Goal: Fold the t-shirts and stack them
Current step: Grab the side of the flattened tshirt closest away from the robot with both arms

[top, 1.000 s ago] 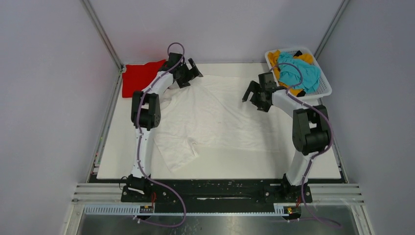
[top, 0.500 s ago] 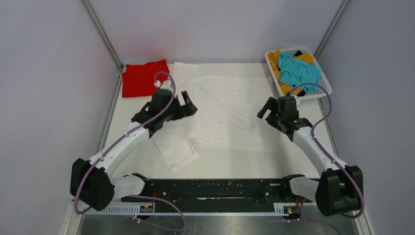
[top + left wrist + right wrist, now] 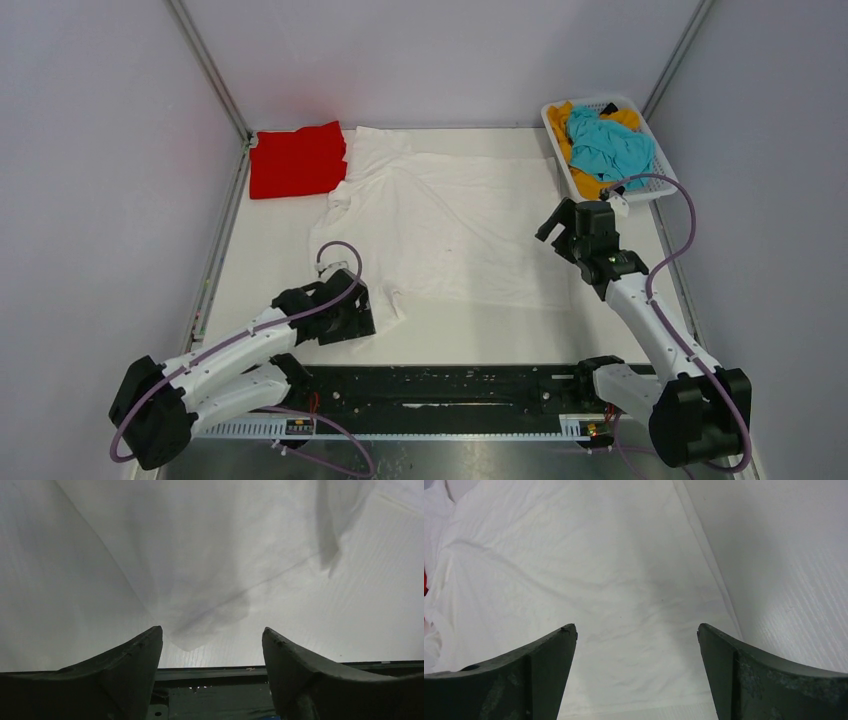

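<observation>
A large white t-shirt (image 3: 455, 225) lies spread flat over the middle of the table. Its near-left sleeve (image 3: 385, 305) is rumpled. My left gripper (image 3: 352, 322) hangs low at that sleeve, open. In the left wrist view a rounded corner of the white cloth (image 3: 197, 637) lies on the table just beyond my left gripper (image 3: 212, 632), ungripped. My right gripper (image 3: 558, 232) hovers open over the shirt's right edge. The right wrist view shows white cloth (image 3: 589, 570) below my right gripper (image 3: 636, 630). A folded red t-shirt (image 3: 296, 160) rests at the back left.
A white slotted basket (image 3: 658, 150) at the back right holds a crumpled teal t-shirt (image 3: 610, 148) on an orange-yellow one (image 3: 585, 183). The black base rail (image 3: 450, 385) runs along the table's near edge, just behind my left gripper.
My left arm swung from the shirt's far-left sleeve to its near-left sleeve, its jaws narrowing a little. My right arm rose and moved right, from over the shirt to its right edge.
</observation>
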Robot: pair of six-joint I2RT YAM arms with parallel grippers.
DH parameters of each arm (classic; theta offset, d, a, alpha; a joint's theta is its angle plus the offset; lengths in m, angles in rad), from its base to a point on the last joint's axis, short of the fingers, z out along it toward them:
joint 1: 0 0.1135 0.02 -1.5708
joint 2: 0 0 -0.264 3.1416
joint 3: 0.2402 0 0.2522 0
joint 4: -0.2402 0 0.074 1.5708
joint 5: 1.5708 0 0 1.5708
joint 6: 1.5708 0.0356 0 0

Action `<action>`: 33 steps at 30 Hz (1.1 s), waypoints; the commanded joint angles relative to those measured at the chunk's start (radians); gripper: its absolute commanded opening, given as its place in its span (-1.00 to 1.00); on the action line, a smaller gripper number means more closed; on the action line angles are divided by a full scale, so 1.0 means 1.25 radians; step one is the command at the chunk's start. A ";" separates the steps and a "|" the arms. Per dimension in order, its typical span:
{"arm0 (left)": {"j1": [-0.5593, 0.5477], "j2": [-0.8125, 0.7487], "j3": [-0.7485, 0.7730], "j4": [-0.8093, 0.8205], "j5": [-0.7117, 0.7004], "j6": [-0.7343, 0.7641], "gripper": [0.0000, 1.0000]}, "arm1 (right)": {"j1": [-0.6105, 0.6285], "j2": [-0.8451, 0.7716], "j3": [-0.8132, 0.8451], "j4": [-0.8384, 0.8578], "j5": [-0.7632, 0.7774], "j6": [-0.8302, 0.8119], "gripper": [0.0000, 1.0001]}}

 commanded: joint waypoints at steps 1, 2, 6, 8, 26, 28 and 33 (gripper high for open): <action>-0.035 0.015 -0.020 -0.044 -0.009 -0.075 0.37 | -0.001 0.007 -0.003 -0.009 0.043 0.012 0.99; -0.042 0.024 -0.019 -0.050 -0.007 -0.081 0.32 | -0.001 0.010 -0.003 -0.012 0.044 0.013 0.99; -0.064 0.063 -0.021 -0.048 -0.019 -0.098 0.22 | -0.001 0.023 -0.006 -0.013 0.054 0.020 0.99; -0.069 0.094 -0.018 -0.032 -0.023 -0.095 0.17 | -0.001 0.029 -0.008 -0.017 0.054 0.022 0.99; -0.088 0.064 0.015 0.019 -0.025 -0.026 -1.00 | -0.017 -0.219 -0.242 -0.215 0.096 0.156 0.94; -0.088 0.045 0.012 0.019 -0.023 -0.024 -1.00 | -0.016 -0.226 -0.274 -0.186 0.101 0.183 0.88; -0.088 0.009 0.011 0.018 -0.015 -0.015 -1.00 | -0.017 -0.145 -0.285 -0.081 0.068 0.201 0.65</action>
